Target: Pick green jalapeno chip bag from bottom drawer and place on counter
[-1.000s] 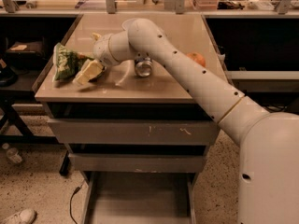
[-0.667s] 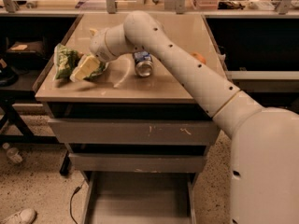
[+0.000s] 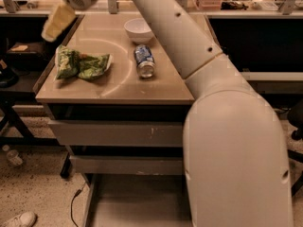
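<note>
The green jalapeno chip bag [image 3: 81, 64] lies crumpled on the left part of the beige counter [image 3: 118, 86], by the curved arc mark. My gripper [image 3: 58, 21] hangs above the counter's far left corner, raised well clear of the bag and apart from it. The arm [image 3: 189, 51] runs from the upper left down the right side of the view. The bottom drawer [image 3: 137, 202] is pulled out below, and its flat grey floor shows nothing on it.
A blue-and-silver can [image 3: 144, 60] lies on its side in the middle of the counter. A white bowl [image 3: 138, 30] stands behind it. Two closed grey drawers [image 3: 118, 134] sit under the counter. A cable and a shoe [image 3: 19, 219] lie on the floor at the left.
My gripper has risen from the bag to above the counter's far left corner. The bag stays on the counter. The view of the cabinet is unchanged.
</note>
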### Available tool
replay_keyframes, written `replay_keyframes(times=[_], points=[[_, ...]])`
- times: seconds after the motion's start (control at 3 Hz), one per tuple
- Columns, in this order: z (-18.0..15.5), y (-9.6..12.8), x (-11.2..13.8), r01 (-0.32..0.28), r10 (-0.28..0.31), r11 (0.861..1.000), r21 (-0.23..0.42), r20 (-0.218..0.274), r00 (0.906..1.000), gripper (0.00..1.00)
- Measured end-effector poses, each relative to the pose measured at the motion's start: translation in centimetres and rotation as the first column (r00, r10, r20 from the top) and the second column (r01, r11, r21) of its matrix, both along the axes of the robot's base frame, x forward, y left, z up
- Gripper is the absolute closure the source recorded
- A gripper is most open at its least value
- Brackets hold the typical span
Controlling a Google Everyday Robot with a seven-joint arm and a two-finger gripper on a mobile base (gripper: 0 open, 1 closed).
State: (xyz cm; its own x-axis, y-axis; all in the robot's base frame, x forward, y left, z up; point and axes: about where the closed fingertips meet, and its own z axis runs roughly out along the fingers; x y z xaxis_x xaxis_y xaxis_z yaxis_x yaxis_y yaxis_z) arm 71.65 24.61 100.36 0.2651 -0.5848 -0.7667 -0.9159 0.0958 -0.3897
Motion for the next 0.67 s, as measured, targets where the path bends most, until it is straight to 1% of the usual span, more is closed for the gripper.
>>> replay_keyframes(times=[0.33, 0.67], points=[[6.5, -3.3, -0.3, 0.087, -0.083, 0.993, -0.085, 0.045, 0.9955, 0.0], [6.6, -4.3, -0.2, 0.094, -0.09, 0.989, -0.116, 0.033, 0.9953, 0.0]])
